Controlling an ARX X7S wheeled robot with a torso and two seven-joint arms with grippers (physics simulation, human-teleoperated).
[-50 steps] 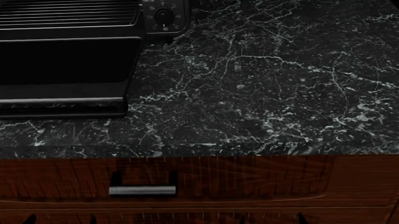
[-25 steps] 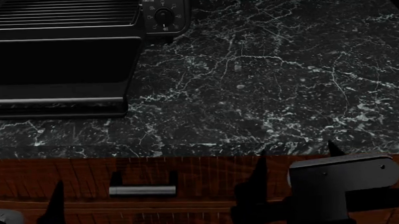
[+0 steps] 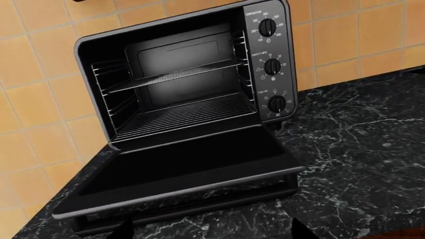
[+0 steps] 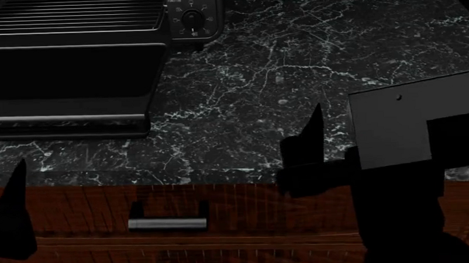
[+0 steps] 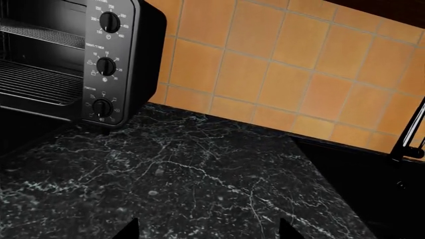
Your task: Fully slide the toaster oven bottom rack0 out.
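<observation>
Rack0 (image 3: 182,115) lies inside the open toaster oven (image 3: 192,89).

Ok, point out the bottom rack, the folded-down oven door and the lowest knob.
bottom rack (image 3: 189,115), left wrist view, middle of its bars.
oven door (image 3: 192,169), left wrist view, centre of the panel.
lowest knob (image 3: 277,103), left wrist view, its face.

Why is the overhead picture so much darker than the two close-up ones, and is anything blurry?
Nothing looks blurred; all views are sharp renders. In the head view the right gripper is near-black, and the toaster oven blends into the dark marble counter. The left wrist view is brighter: the oven's back wall glows pale behind the bottom rack0. The right wrist view shows evenly lit orange tiles.
</observation>
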